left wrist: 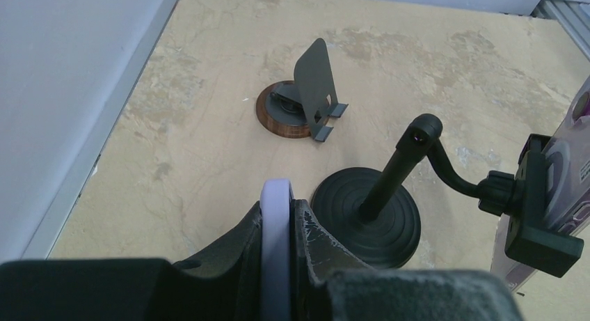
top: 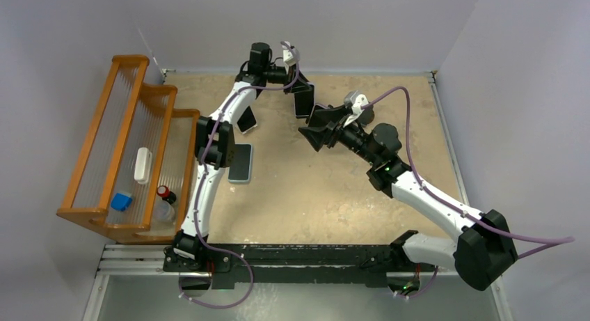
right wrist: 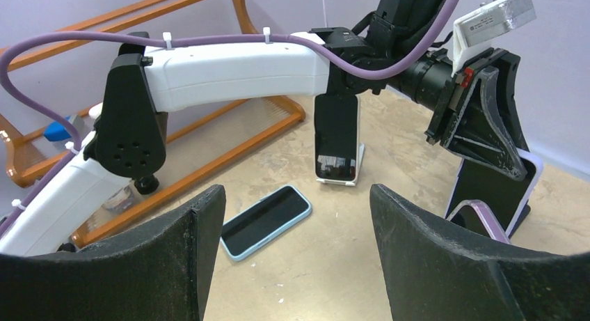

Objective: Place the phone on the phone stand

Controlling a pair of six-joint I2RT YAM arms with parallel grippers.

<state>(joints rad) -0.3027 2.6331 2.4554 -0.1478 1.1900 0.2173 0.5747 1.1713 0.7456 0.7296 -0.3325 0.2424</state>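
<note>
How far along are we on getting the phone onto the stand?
Done: the pick. The left end effector is shut on the lavender-edged phone.
In hand: it holds the phone close to the black round-based stand, and the phone is already seated on a stand.
Left: releasing the phone.
The right end effector is open and empty nearby.

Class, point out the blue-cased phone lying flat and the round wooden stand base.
Blue-cased black phone (right wrist: 266, 221): right wrist view, screen centre.
Round wooden stand base (left wrist: 266, 115): left wrist view, left rim.
</note>
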